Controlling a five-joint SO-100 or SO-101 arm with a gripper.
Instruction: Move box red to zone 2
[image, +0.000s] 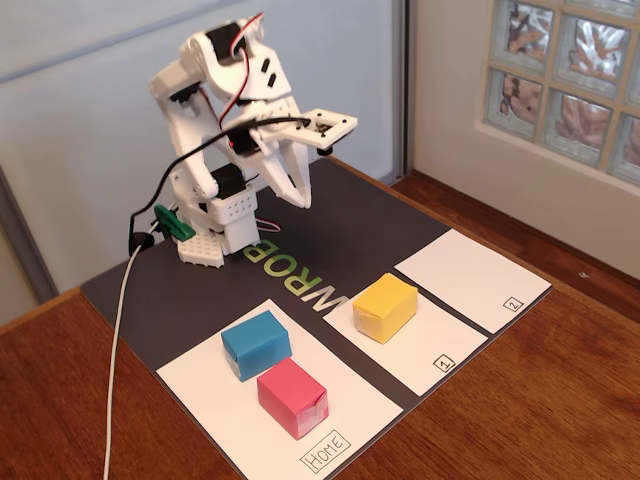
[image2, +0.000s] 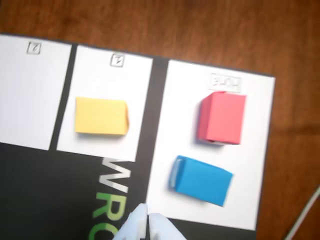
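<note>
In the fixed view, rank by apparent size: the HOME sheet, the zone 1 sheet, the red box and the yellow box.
1. HOME sheet, largest.
2. Zone 1 sheet.
3. Red box: sits nearer the camera than the yellow.
4. Yellow box, smallest.

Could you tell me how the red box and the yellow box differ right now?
The red box is pinkish-red and sits on the HOME sheet beside the blue box; the yellow box is yellow and sits alone on zone 1. Both look like similar-sized folded-paper cuboids.
</note>
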